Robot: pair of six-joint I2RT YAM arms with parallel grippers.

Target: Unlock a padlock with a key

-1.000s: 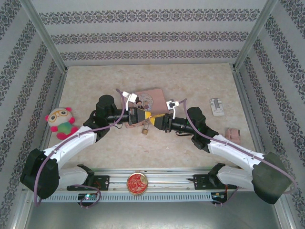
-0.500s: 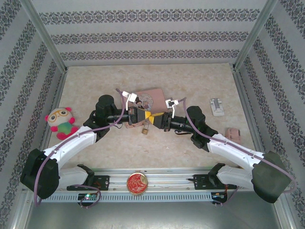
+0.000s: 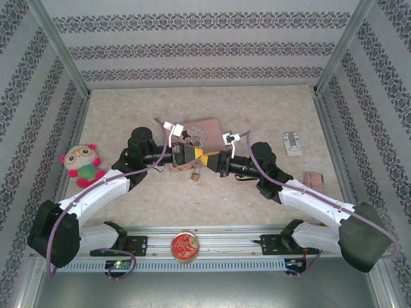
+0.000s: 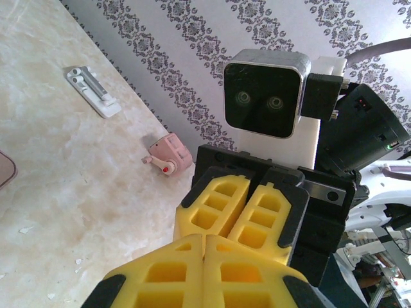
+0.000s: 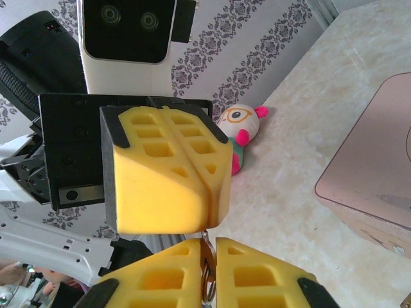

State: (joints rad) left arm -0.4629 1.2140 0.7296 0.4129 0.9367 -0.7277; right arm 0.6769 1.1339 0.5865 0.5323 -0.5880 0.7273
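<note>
The marble-patterned table (image 3: 270,115) fills the floor of a papered enclosure. Both arms reach in from the near edge and meet nose to nose at its middle. The left gripper (image 3: 193,154) is clenched, its yellow pads (image 5: 167,173) pressed flat together along one seam; whether anything is nipped in that seam I cannot tell. The right gripper (image 3: 206,158) is clenched too, and in its own wrist view its pads (image 5: 257,276) grasp a thin metal ring (image 5: 207,273), which stands up out of the seam and reaches the tip of the left fingers directly above.

Just behind the two grippers lies the pink tin box (image 3: 207,126), flat on the table. A plush toy (image 3: 82,163) with glasses sits by the left wall, well apart from the grippers. A round red-gold disc (image 3: 184,246) rests on the rail between the arm bases. Towards the right wall lie a white plastic piece (image 3: 293,142) and, nearer the camera, a small pink object (image 3: 314,180).

The padlock (image 3: 193,174), tiny and brass-coloured, shows just below the meeting fingertips in the overhead view; whether it hangs there or lies on the table I cannot tell
</note>
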